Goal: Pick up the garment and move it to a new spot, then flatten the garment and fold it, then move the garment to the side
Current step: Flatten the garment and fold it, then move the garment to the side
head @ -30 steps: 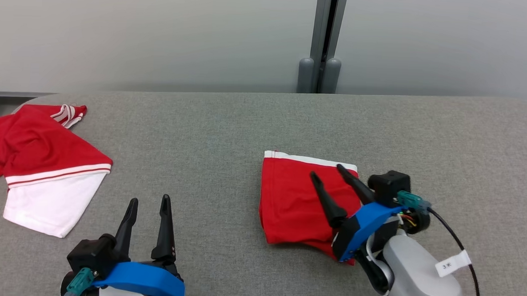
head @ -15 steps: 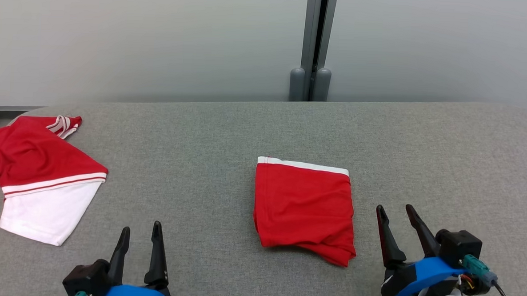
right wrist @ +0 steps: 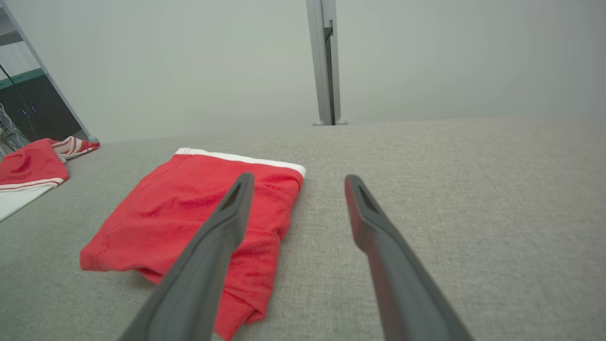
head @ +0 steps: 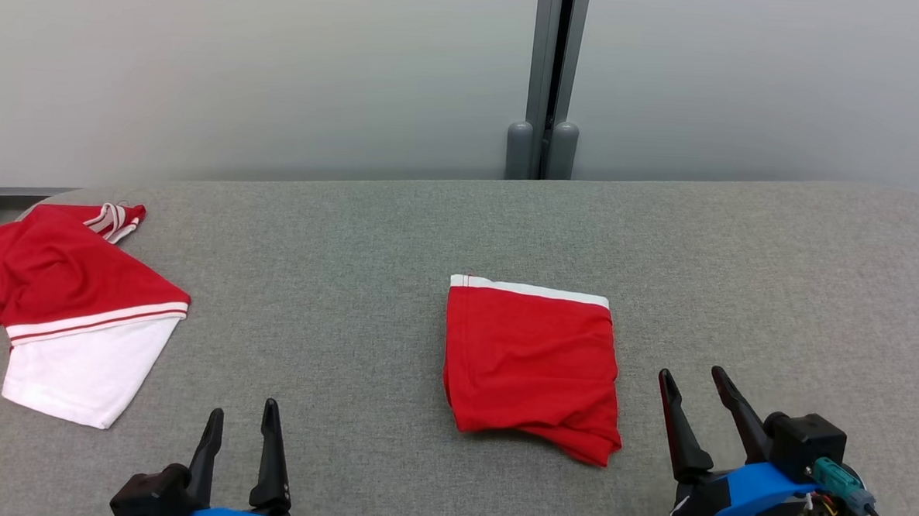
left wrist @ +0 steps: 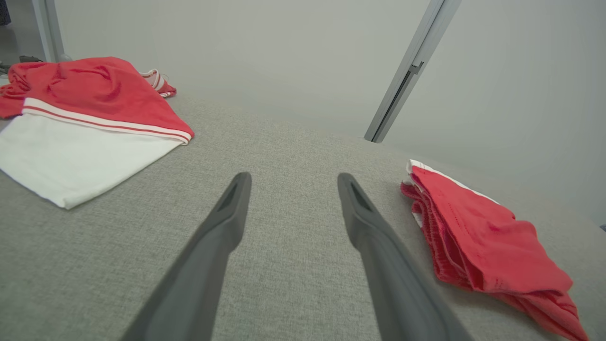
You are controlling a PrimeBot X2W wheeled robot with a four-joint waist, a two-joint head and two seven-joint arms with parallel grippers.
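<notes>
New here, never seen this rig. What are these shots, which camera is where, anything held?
It is a wheeled two-armed robot; each arm ends in a gripper with two long dark fingers. The head picture looks down from its head: the left gripper shows at lower left, the right gripper at lower right. The other two come from cameras on each wrist, looking along that gripper's fingers. On the grey padded surface lies a folded red garment with a white edge, near the right gripper; a loose red-and-white garment lies far left. Both grippers are open and hold nothing.
</notes>
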